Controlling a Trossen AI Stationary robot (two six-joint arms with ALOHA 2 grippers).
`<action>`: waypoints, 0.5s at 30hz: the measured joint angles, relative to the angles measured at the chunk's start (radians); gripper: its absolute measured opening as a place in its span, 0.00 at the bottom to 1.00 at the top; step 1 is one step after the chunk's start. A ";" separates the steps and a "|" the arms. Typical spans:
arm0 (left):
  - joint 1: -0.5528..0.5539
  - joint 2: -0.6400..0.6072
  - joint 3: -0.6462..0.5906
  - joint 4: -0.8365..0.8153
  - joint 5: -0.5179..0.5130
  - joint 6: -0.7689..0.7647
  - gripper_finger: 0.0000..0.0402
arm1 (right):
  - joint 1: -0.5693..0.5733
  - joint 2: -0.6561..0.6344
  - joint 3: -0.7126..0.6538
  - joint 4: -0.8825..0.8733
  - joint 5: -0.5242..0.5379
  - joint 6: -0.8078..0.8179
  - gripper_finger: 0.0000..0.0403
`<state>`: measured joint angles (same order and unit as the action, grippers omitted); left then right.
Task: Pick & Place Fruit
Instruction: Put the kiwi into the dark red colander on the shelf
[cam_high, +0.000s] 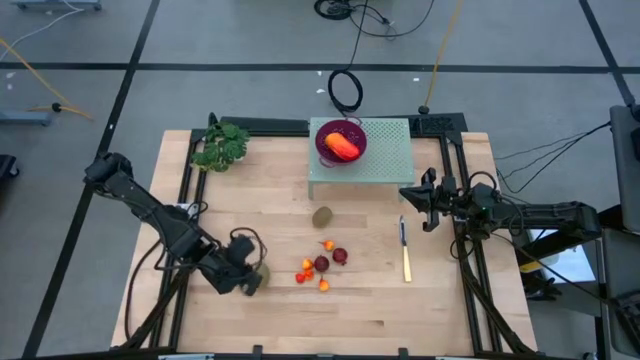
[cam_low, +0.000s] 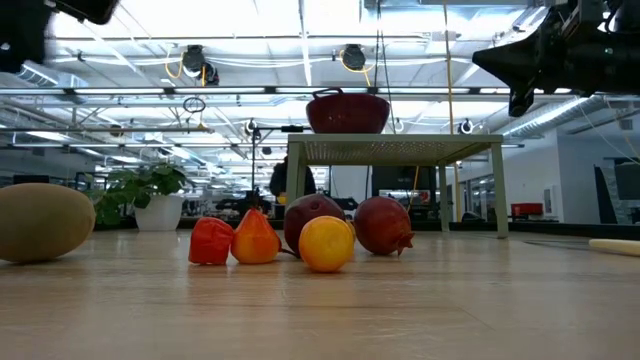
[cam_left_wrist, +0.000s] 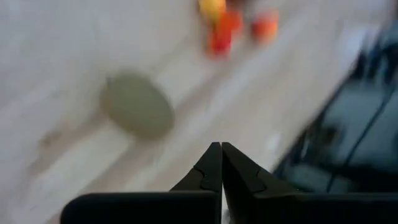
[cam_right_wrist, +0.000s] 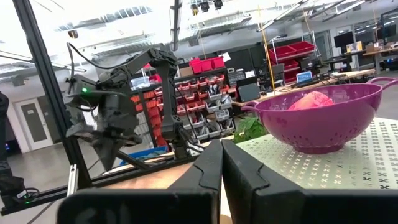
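One olive-brown kiwi (cam_left_wrist: 137, 106) lies on the wooden table just ahead of my left gripper (cam_left_wrist: 221, 150), which is shut and empty near the table's near left; in the high view the kiwi (cam_high: 263, 271) shows beside the gripper (cam_high: 250, 281). A second kiwi (cam_high: 322, 215) lies mid-table. Two dark red round fruits (cam_high: 330, 260) and several tiny orange-red ones (cam_high: 303, 272) lie in a cluster. The elongated orange-red fruit (cam_high: 343, 148) lies in a purple colander (cam_high: 322, 136) on a pale green stand (cam_high: 385, 150). My right gripper (cam_high: 414, 199) is shut and empty, raised at the stand's right near corner.
A green leafy bunch (cam_high: 221, 146) sits at the far left of the table. A yellow-handled knife (cam_high: 405, 252) lies right of the fruit cluster. A black frame runs along the table's edges (cam_high: 470, 270). The second kiwi lies between the cluster and the stand.
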<state>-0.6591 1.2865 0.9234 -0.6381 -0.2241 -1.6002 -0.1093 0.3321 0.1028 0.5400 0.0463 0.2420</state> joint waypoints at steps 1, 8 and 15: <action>0.001 0.000 0.000 -0.001 -0.042 -0.036 0.01 | 0.000 0.000 0.000 0.000 0.000 0.000 0.01; 0.000 0.000 0.000 0.004 -0.101 -0.113 0.00 | 0.000 0.000 0.000 0.000 0.000 0.004 0.01; 0.000 0.000 0.000 0.051 -0.098 -0.156 0.06 | 0.000 0.000 0.000 0.001 0.000 0.009 0.01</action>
<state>-0.6594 1.2865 0.9234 -0.5873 -0.3225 -1.7557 -0.1093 0.3321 0.1028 0.5407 0.0463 0.2511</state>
